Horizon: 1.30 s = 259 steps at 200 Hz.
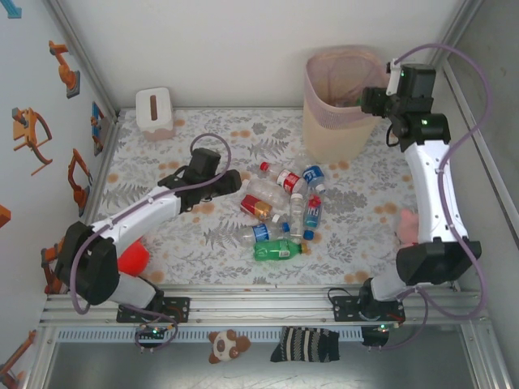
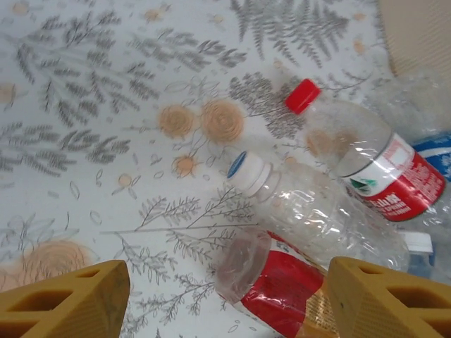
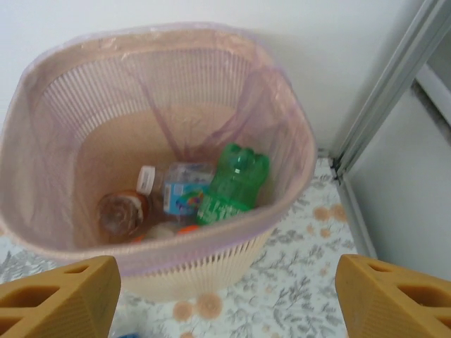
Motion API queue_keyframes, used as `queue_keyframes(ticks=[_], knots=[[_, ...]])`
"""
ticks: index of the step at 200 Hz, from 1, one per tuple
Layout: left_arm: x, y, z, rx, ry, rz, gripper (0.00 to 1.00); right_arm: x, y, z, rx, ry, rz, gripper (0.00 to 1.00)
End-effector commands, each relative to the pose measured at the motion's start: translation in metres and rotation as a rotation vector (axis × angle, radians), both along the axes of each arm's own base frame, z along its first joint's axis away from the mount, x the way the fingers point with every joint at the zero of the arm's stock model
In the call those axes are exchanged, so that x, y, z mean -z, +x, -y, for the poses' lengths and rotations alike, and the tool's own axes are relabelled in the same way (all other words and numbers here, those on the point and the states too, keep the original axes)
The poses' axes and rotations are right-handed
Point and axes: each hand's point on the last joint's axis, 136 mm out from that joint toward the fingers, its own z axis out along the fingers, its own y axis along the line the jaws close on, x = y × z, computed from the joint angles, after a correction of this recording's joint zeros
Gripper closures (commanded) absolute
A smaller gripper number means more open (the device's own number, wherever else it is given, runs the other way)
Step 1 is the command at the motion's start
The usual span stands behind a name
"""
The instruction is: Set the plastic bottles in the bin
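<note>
Several plastic bottles (image 1: 284, 211) lie in a heap mid-table, a green one (image 1: 277, 250) nearest the front. My left gripper (image 1: 231, 182) hovers at the heap's left edge, open. In the left wrist view the base of a red-labelled bottle (image 2: 275, 282) lies between the yellow fingers (image 2: 380, 303), close to the right one, with a clear white-capped bottle (image 2: 296, 204) and a red-capped one (image 2: 352, 141) beyond. My right gripper (image 1: 366, 101) hangs open and empty over the bin (image 1: 340, 121). Inside the bin (image 3: 282, 141) lie a green bottle (image 3: 232, 183), a brown one (image 3: 120, 211) and a blue-labelled one (image 3: 180, 190).
A white tissue box (image 1: 154, 112) stands at the back left. A red object (image 1: 134, 258) sits by the left arm's base and a pink thing (image 1: 407, 227) by the right arm. A plush toy (image 1: 225, 344) and a striped sock (image 1: 306, 344) lie on the front ledge.
</note>
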Motion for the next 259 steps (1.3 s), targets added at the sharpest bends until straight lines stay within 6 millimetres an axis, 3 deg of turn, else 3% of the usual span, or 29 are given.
queue_keyframes(ticks=[1, 32, 67, 108, 173, 259], knots=[[0.009, -0.010, -0.011, -0.197, 0.032, -0.133, 0.26, -0.007, -0.016, -0.001, 0.009, 0.062, 0.031, 0.22], [0.016, -0.011, 0.011, -0.277, -0.021, -0.175, 0.24, -0.002, -0.037, 0.001, 0.018, 0.066, 0.025, 0.22], [0.036, -0.016, 0.008, -0.434, 0.017, -0.300, 0.23, 0.004, -0.058, 0.009, 0.049, 0.038, 0.010, 0.22], [0.055, -0.014, 0.029, -0.477, -0.030, -0.404, 0.24, 0.007, -0.078, 0.018, 0.076, -0.016, 0.010, 0.22], [0.080, -0.016, 0.051, -0.477, -0.091, -0.517, 0.28, 0.008, -0.090, 0.023, 0.092, -0.048, 0.007, 0.22], [0.082, -0.033, 0.050, -0.516, -0.116, -0.569, 0.25, 0.006, -0.096, 0.023, 0.091, -0.050, 0.015, 0.22]])
